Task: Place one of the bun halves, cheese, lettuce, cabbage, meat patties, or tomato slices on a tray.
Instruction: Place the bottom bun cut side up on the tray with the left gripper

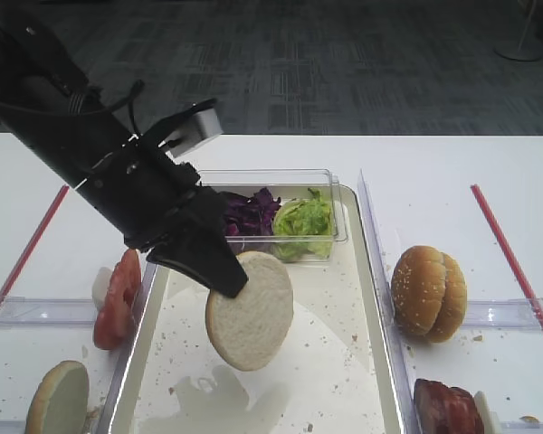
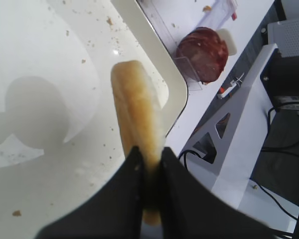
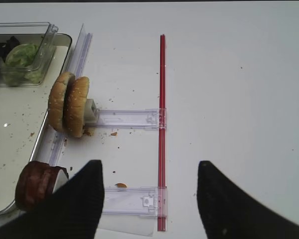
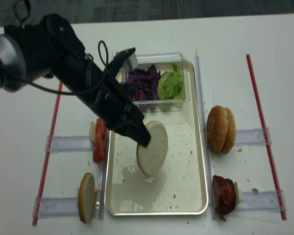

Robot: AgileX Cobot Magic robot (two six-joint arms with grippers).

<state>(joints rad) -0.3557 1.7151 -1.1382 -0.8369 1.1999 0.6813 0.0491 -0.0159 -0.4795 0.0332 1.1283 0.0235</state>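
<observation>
My left gripper (image 1: 228,282) is shut on the edge of a flat cream bun half (image 1: 251,312), which hangs tilted above the middle of the tray (image 1: 373,280). In the left wrist view the bun half (image 2: 134,112) shows edge-on between the black fingers (image 2: 127,189) over the tray (image 2: 172,97). From above, the gripper (image 4: 143,139) holds the bun half (image 4: 154,149) over the tray (image 4: 202,142). Another bun half (image 1: 60,400) stands at the front left. Tomato slices (image 1: 116,298) stand left of the tray, meat patties (image 1: 445,407) right of it. My right gripper (image 3: 149,194) is open over bare table.
A clear box (image 1: 330,194) at the tray's far end holds purple cabbage (image 1: 249,215) and green lettuce (image 1: 303,226). Sesame buns (image 1: 428,292) stand on edge right of the tray. Red strips (image 1: 511,262) and clear plastic holders (image 3: 129,118) lie on the white table.
</observation>
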